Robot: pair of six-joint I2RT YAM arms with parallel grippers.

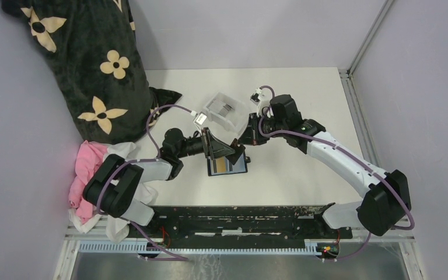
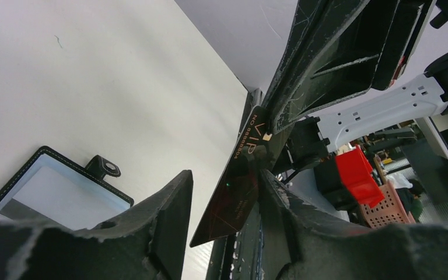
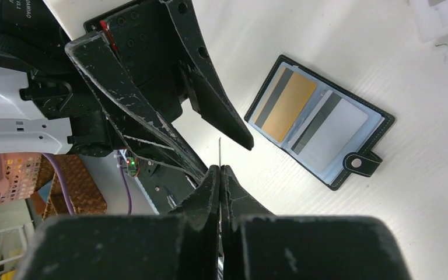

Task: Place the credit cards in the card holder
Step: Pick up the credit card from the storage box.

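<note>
Card holder (image 3: 379, 125) lying open on the white table (image 1: 303, 105), nearest the arm bases, with a tan-orange card (image 3: 289, 108) and grey cards (image 3: 335, 131) in its slots. Just beyond, right gripper (image 3: 220, 169) pinched shut on a dark card (image 2: 239, 186); left gripper (image 2: 226, 175) with jaws apart, one finger (image 2: 172, 216) on each side of that card. Farthest, a clear tray (image 1: 233, 119) holding a stack of cards (image 1: 226, 107)

from above, the left gripper (image 1: 224, 149) is covering the upper edge of the card holder (image 1: 230, 168), and what is lying in the clear tray (image 1: 240, 121) is a stack of cards. at the right wrist we are seeing the dark card (image 3: 220, 153) edge-on only.
</note>
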